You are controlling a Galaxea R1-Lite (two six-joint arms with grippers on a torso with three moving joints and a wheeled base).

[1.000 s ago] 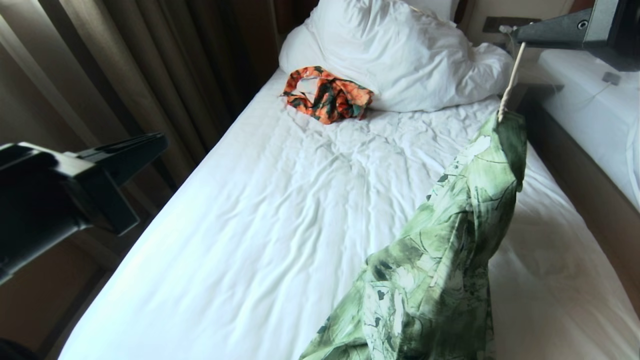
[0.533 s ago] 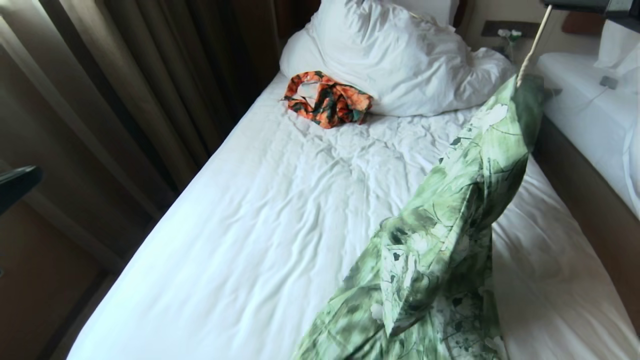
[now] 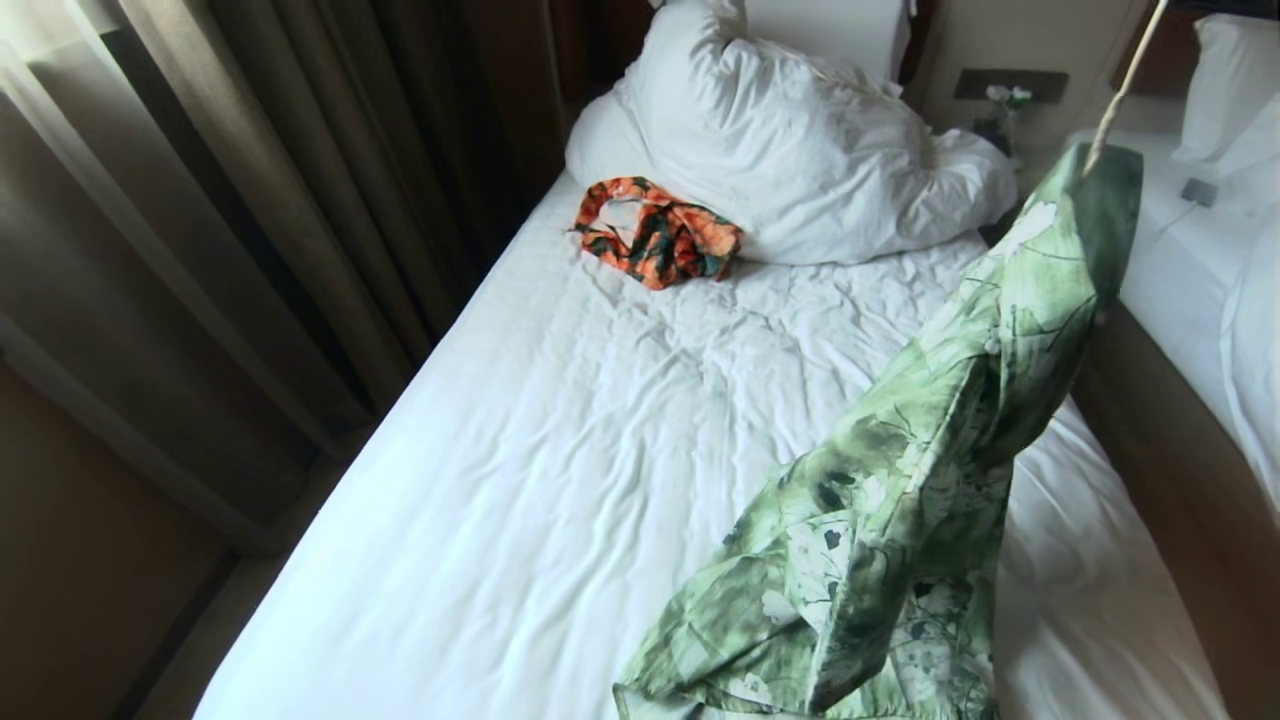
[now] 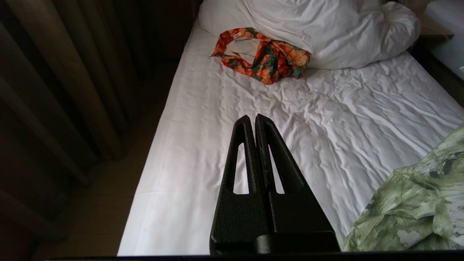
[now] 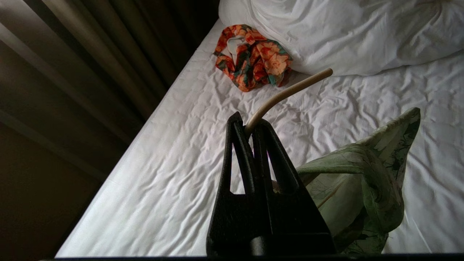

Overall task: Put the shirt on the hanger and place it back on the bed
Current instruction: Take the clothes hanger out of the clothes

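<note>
shirt (image 3: pixel 930 470) on hanger (image 5: pixel 286 94): done | right gripper (image 5: pixel 250 127) clenched on hanger, hem touching bed (image 3: pixel 560 420) near edge | left gripper (image 4: pixel 252 119) clenched empty | left: lay down

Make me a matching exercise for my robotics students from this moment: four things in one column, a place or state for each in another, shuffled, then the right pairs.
Things
1. shirt
2. hanger
3. orange and green garment
4. left gripper

Places or states
A. shut on nothing, above the bed
B. crumpled against the white duvet
C. draped from the hanger, hem trailing on the sheet
D. clamped by its hook in the right gripper

Pairs: 1-C, 2-D, 3-B, 4-A
</note>
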